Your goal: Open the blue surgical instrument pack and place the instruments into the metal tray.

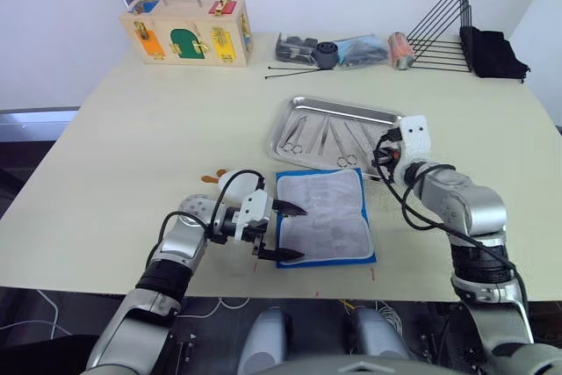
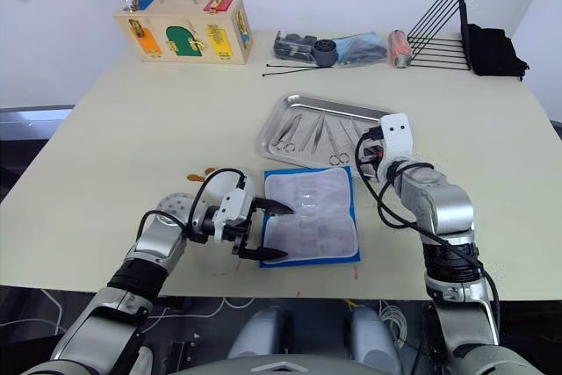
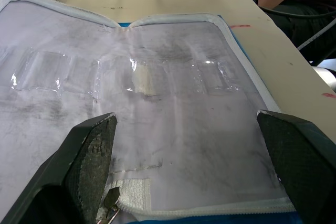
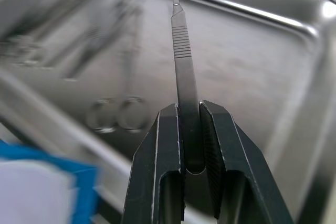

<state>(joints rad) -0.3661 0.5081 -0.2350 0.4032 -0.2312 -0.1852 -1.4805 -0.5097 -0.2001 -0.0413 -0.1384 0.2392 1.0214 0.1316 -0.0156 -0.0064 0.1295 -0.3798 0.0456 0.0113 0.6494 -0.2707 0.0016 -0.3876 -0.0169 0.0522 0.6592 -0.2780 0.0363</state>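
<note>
Right wrist view shows the right hand [image 4: 190, 129] pinching a thin grey ribbed handle [image 4: 182, 61], probably a scalpel handle, above the metal tray [image 4: 294, 30]. Several instruments [image 1: 320, 138] lie inside this tray, which sits near the middle of the surface [image 1: 132, 147]. The blue surgical instrument pack [image 1: 323, 214] lies opened flat near the front edge, pale lining up. The left hand [image 1: 283, 232] is spread wide over the pack's left part.

Wooden latch box [image 1: 186, 32], wire rack [image 1: 439, 32] at table back.
</note>
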